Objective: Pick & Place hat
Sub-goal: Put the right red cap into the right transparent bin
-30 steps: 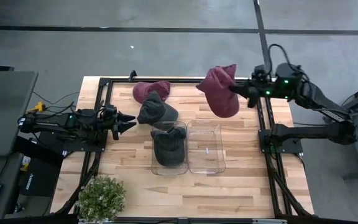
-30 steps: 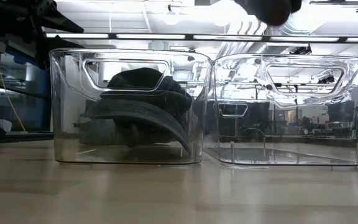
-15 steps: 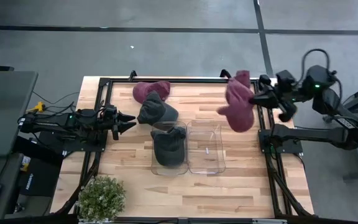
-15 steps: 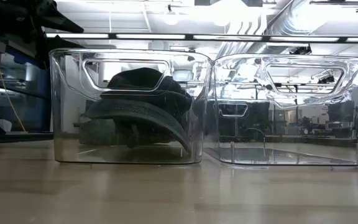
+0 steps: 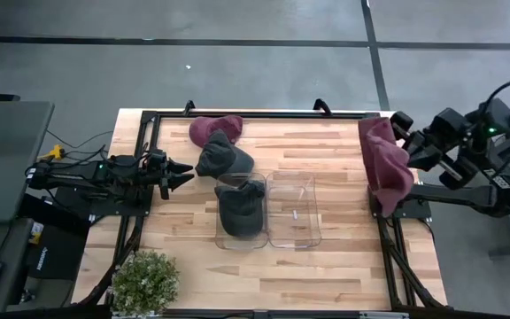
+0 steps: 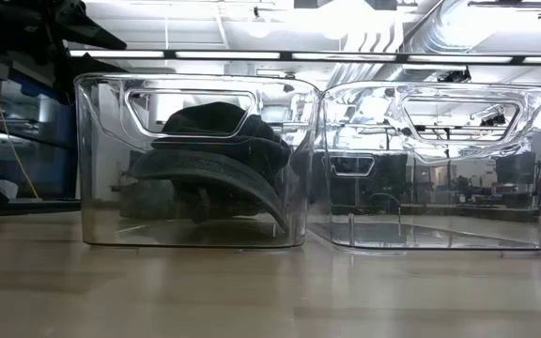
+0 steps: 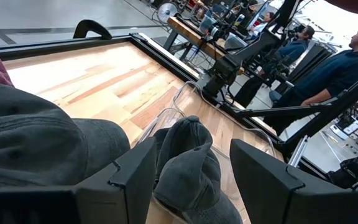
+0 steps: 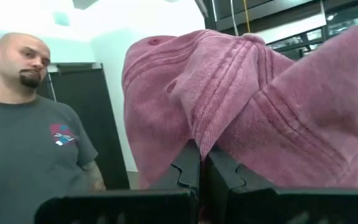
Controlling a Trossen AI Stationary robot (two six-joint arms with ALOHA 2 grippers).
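Now the right claw [image 8: 199,163] is pinched shut on the maroon hat [image 5: 386,165], carried from over the counter [image 5: 335,159] out to its right edge; the left claw [image 5: 182,173] waits spread

Your right gripper [image 5: 403,142] sits at the frame's right edge in the high view, arm folded back, fingers [image 8: 188,163] pinched together on the maroon hat [image 5: 384,164]. Your left gripper [image 5: 184,174] waits mid-left, fingers spread.
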